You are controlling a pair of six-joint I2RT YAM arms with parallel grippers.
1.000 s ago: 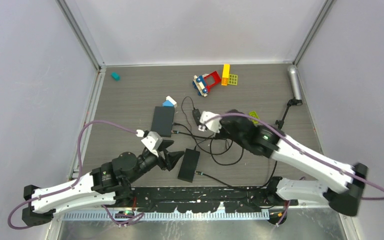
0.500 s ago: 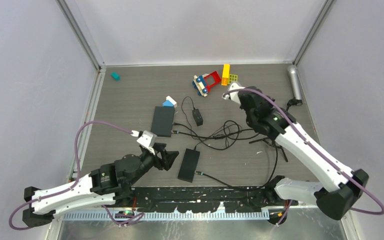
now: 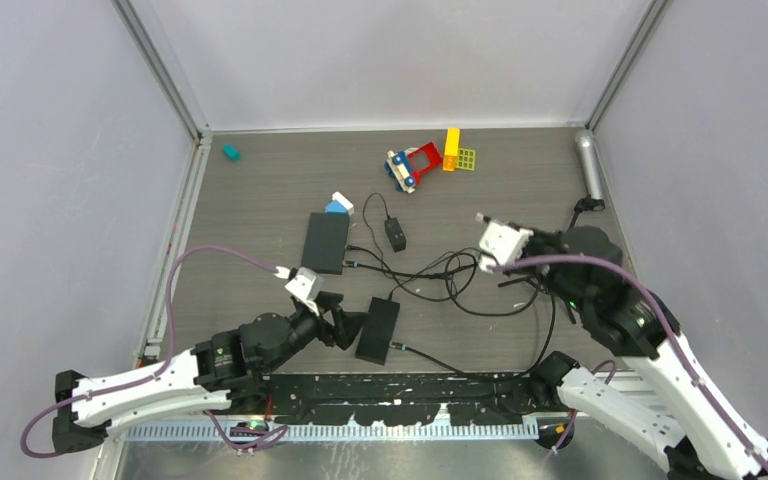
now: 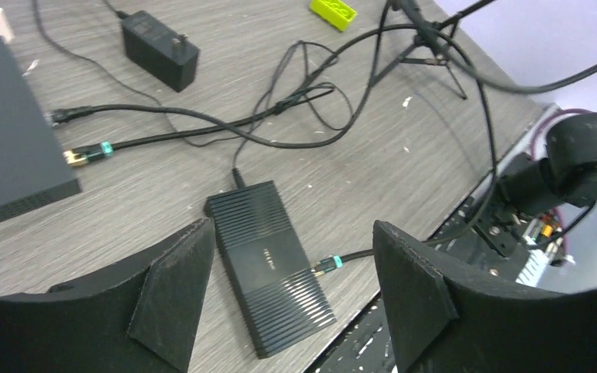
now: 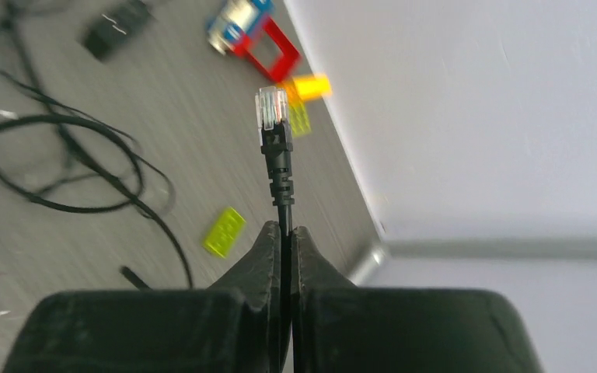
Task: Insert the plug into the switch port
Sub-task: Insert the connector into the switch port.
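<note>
- Right gripper (image 5: pixel 286 233) is clamped tight on a thin black cable (image 5: pixel 283 179), with the clear-tipped network plug (image 5: pixel 270 109) sticking out past its fingertips, up off the grey wood-grain table (image 3: pixel 260 190)
- Left gripper (image 4: pixel 291 233) hangs with jaws spread wide and nothing between them, right over the small ribbed black switch box (image 4: pixel 268 272)
- Two black boxes on the count: that ribbed one and a larger flat black box (image 3: pixel 327 242) beyond it
- The plug is well apart from both, out to the right of the loose black cable tangle (image 3: pixel 460 280)
- Two gold-tipped connectors: one teal-banded connector (image 4: pixel 326 266) meets the ribbed box's side, and a second connector (image 4: pixel 85 153) meets the flat box's side
- One black power adapter (image 3: pixel 396 234) and two lime-green toy bricks (image 5: pixel 225 231)
</note>
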